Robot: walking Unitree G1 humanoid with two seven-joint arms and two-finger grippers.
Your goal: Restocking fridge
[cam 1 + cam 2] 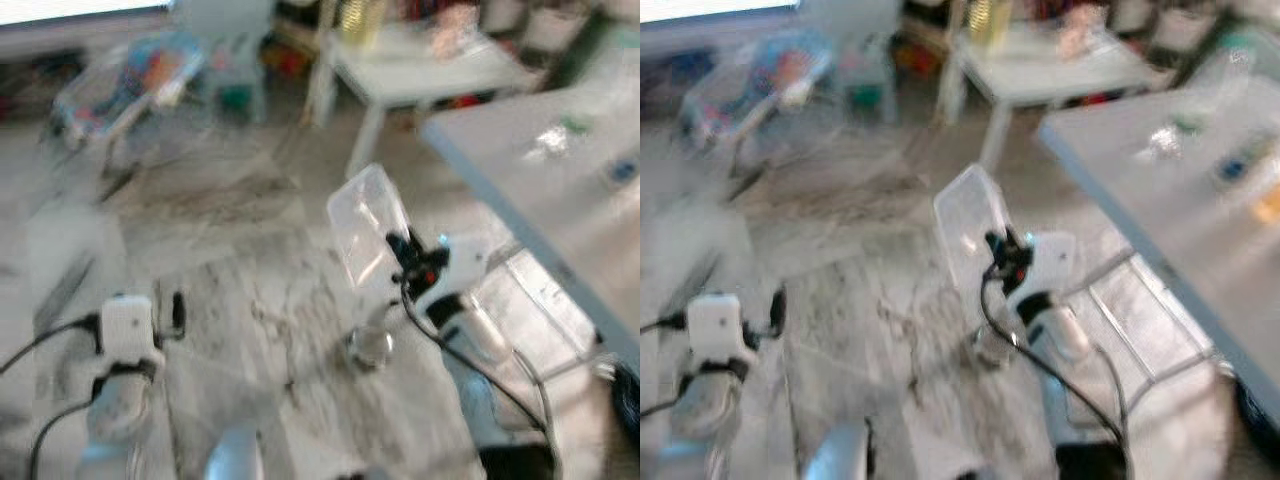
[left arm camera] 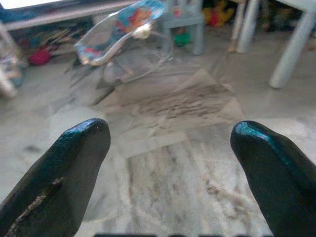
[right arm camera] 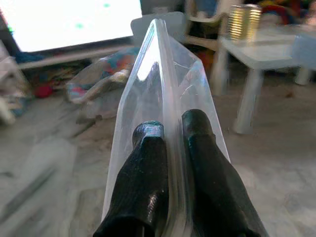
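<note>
My right gripper (image 3: 170, 133) clamped on a clear plastic container (image 3: 163, 74) beside the grey table (image 1: 540, 170), left gripper (image 2: 170, 143) fingers apart over the marble floor (image 2: 168, 173)

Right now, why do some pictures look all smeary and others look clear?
Both eye views are motion-blurred, smearing the white table. The left wrist view is sharper, the left end effector open. The right wrist view shows glare on the clear plastic container the right end effector pinches.

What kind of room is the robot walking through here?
Probably a family living or play room in a home: a marble-tiled floor, a colourful baby bouncer and a small white table by a grey table. The right gripper carries a clear plastic container.
</note>
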